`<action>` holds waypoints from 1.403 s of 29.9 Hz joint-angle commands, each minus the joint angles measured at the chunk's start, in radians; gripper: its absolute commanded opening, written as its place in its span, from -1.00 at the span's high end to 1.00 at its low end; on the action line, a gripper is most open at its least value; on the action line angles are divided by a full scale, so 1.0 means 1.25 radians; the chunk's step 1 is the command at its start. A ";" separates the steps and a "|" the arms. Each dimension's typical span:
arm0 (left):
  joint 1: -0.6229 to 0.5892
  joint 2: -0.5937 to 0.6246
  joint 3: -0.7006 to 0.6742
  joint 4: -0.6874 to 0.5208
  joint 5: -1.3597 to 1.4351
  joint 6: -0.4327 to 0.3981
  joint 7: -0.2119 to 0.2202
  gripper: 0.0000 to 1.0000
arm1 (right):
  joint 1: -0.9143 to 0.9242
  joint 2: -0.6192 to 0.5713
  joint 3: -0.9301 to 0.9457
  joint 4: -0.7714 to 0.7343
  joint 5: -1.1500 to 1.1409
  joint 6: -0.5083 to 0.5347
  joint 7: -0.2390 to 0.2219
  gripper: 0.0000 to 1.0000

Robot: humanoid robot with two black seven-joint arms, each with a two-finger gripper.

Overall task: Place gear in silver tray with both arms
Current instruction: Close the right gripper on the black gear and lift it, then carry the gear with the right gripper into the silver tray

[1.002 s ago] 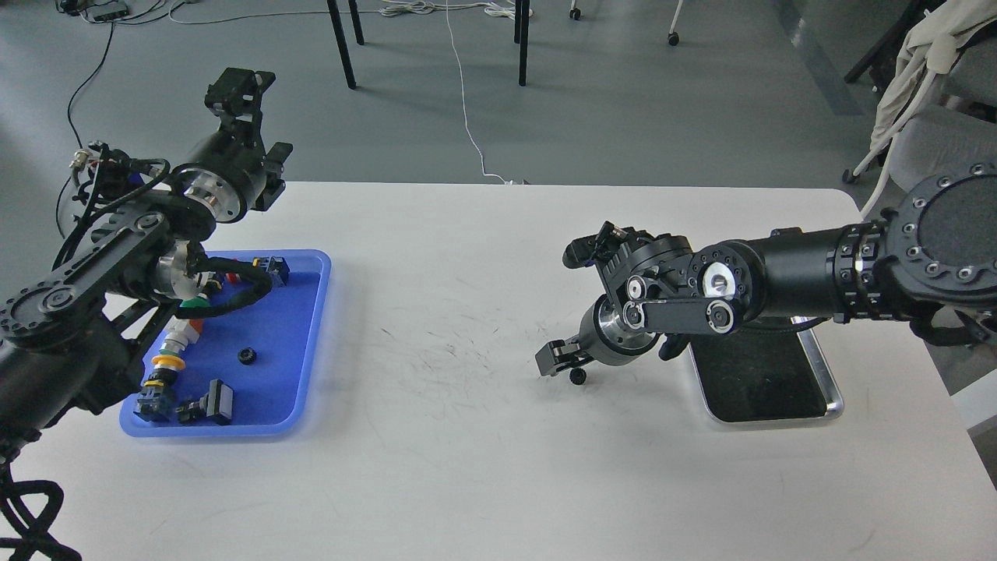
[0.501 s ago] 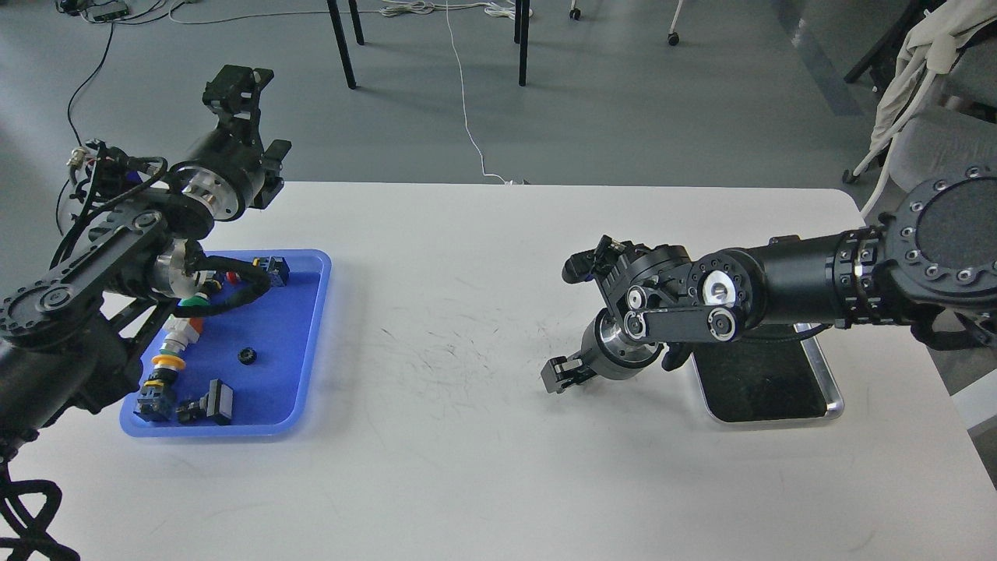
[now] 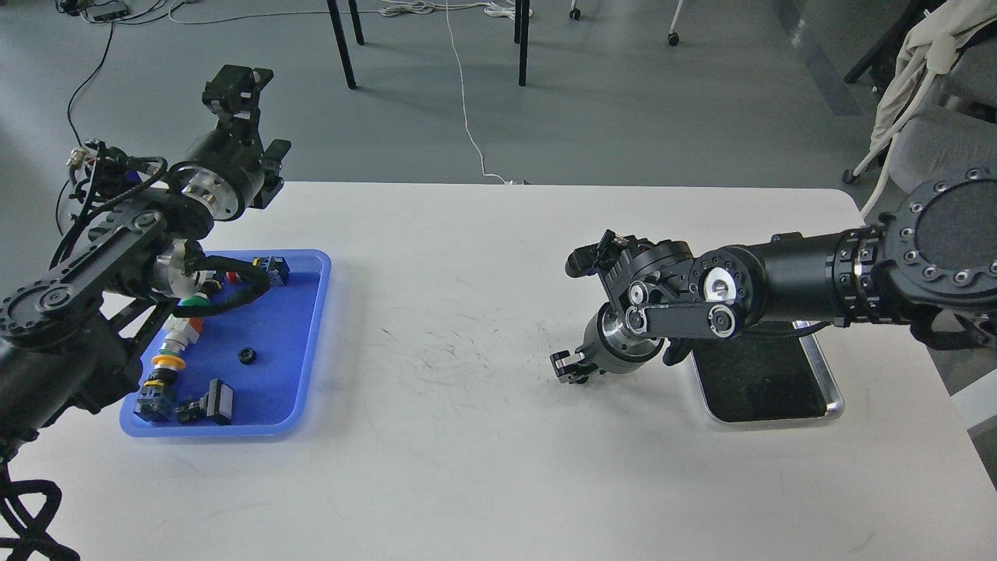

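My right gripper (image 3: 571, 368) is down at the white table, just left of the silver tray (image 3: 767, 386). Its fingers look closed together over the spot where a small black gear lay; the gear itself is hidden between them. The silver tray lies at the right, its far end covered by my right forearm, its dark bottom bare. My left gripper (image 3: 236, 84) is raised beyond the table's back left corner, above the blue tray, holding nothing that I can see. Its fingers cannot be told apart.
A blue plastic tray (image 3: 292, 327) at the left holds another small black gear (image 3: 247, 356), several coloured push-buttons and black connectors. The table's (image 3: 467, 436) far edge lies behind both arms. Chair legs and cables are on the floor beyond.
My right gripper has dropped and moved right onto the loose black gear, which no longer shows on the table, and its fingers have drawn together. The left arm has barely moved.
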 commanded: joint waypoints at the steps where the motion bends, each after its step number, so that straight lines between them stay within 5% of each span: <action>1: 0.000 0.000 0.000 0.000 0.000 0.000 0.000 -0.97 | 0.001 0.000 0.001 0.000 0.000 0.002 0.000 0.50; 8: 0.000 0.001 -0.001 0.000 0.000 0.000 0.000 -0.97 | 0.017 0.000 0.009 -0.002 0.000 0.028 0.004 0.88; 16: -0.001 0.000 -0.001 0.000 0.000 0.000 0.000 -0.97 | 0.114 -0.011 0.080 0.015 0.000 0.053 0.006 0.89; 22: -0.006 0.004 -0.001 0.001 0.000 0.000 0.000 -0.98 | 0.119 -0.267 0.090 0.068 -0.023 0.069 0.007 0.89; 27: -0.009 -0.004 0.000 0.004 0.002 0.000 0.001 -0.98 | 0.025 -0.379 0.105 -0.014 -0.094 0.061 0.011 0.88; 33: -0.012 -0.014 0.004 0.007 0.006 0.001 0.001 -0.97 | -0.116 -0.390 0.167 -0.152 -0.098 0.054 0.027 0.88; 42: -0.014 -0.014 0.007 0.009 0.006 0.018 0.002 -0.98 | -0.168 -0.377 0.194 -0.163 -0.098 0.032 0.028 0.87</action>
